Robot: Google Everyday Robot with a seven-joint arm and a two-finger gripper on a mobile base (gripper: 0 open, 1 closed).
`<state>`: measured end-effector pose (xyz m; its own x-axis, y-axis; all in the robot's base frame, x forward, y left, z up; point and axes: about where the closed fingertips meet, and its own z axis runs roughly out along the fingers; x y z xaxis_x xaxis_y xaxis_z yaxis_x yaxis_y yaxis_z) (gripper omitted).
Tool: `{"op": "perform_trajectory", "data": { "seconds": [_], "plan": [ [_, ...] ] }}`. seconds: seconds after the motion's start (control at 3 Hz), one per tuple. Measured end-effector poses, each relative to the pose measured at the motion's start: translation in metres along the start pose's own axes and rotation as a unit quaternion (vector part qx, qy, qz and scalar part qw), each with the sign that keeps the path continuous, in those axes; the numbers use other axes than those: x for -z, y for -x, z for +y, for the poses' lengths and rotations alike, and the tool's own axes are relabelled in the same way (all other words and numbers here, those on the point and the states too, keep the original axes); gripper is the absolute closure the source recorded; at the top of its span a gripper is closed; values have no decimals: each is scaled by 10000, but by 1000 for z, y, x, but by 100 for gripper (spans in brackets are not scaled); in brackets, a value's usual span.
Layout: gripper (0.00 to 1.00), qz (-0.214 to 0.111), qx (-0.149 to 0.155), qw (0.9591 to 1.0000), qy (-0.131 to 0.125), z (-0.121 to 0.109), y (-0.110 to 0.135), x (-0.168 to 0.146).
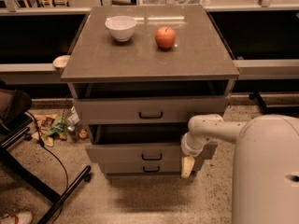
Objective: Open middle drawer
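Note:
The grey cabinet (149,55) has three flat-fronted drawers stacked below its top. The middle drawer (135,152) has a small black bar handle (152,157) and stands pulled out, with a dark gap above its front. The top drawer (150,110) sits above it and the bottom drawer (126,168) shows as a narrow strip below it. My gripper (188,166) hangs from the white arm (205,129) and points down at the right end of the middle drawer's front, to the right of the handle.
A white bowl (121,28) and a red apple (165,37) sit on the cabinet top. A black chair base (51,190) and a cable lie on the floor at left, with litter (56,127) by the cabinet. My white body (266,171) fills the lower right.

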<state>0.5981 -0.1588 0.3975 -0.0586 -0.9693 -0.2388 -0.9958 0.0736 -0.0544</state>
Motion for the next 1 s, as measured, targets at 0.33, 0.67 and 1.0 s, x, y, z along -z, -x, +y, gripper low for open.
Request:
{"op": "perform_trajectory", "data": {
  "seconds": [0.33,0.67,1.0],
  "plan": [
    [0,115,-221,9992,300,27,-7,1],
    [19,126,-247,9991,326,30,-7,2],
    [42,134,-276,9990,317,35,-5,8]
  ]
}}
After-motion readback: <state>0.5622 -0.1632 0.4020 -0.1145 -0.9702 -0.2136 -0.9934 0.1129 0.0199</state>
